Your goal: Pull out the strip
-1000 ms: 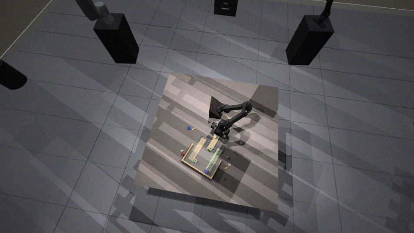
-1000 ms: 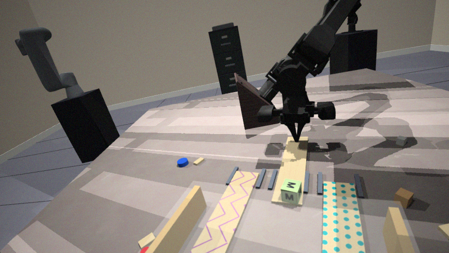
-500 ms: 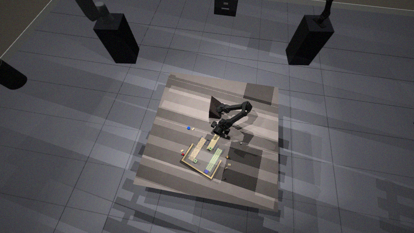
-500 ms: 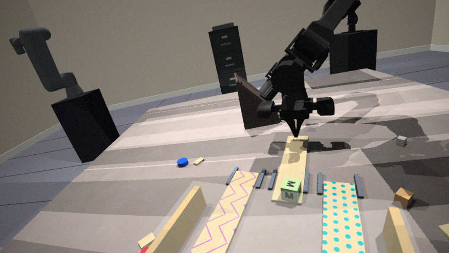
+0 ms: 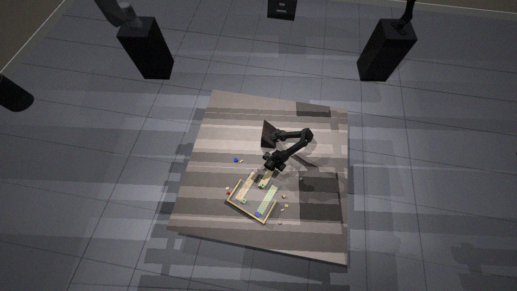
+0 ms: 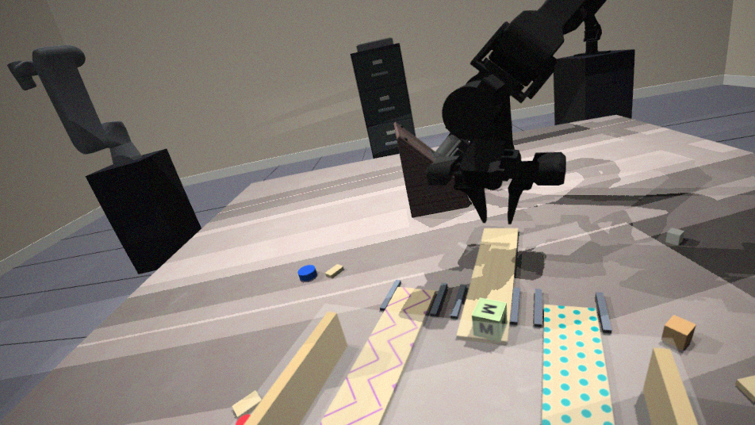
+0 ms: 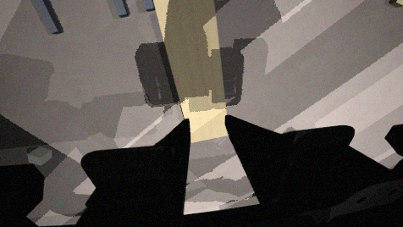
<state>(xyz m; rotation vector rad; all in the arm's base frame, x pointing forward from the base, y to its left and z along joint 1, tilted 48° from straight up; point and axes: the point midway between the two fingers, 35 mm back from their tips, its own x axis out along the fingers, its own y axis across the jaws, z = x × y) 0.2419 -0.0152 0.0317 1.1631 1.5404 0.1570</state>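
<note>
The labelled cube (image 5: pixel 263 185) (image 6: pixel 488 319) is light green with a black M and sits near the front end of the plain yellow strip (image 5: pixel 267 178) (image 6: pixel 495 258) (image 7: pixel 196 72). This strip runs between two dark rails and sticks out well beyond them towards the arm. My gripper (image 6: pixel 496 222) (image 7: pixel 207 121) is open and empty, above the strip's outer end, with its fingertips apart on either side of it in the wrist view. A zigzag strip (image 5: pixel 246 188) (image 6: pixel 388 342) lies to the left in the exterior view, and a teal-dotted strip (image 5: pixel 267 200) (image 6: pixel 573 364) to the right.
Another green cube (image 5: pixel 244 201) is at the zigzag strip's far end from the arm, and a blue cube (image 5: pixel 257 214) at the dotted strip's. A low wooden wall (image 5: pixel 245 211) (image 6: pixel 300 369) surrounds three sides. A blue disc (image 5: pixel 235 159) (image 6: pixel 307 273) and an orange cube (image 5: pixel 283 196) (image 6: pixel 678 332) lie outside.
</note>
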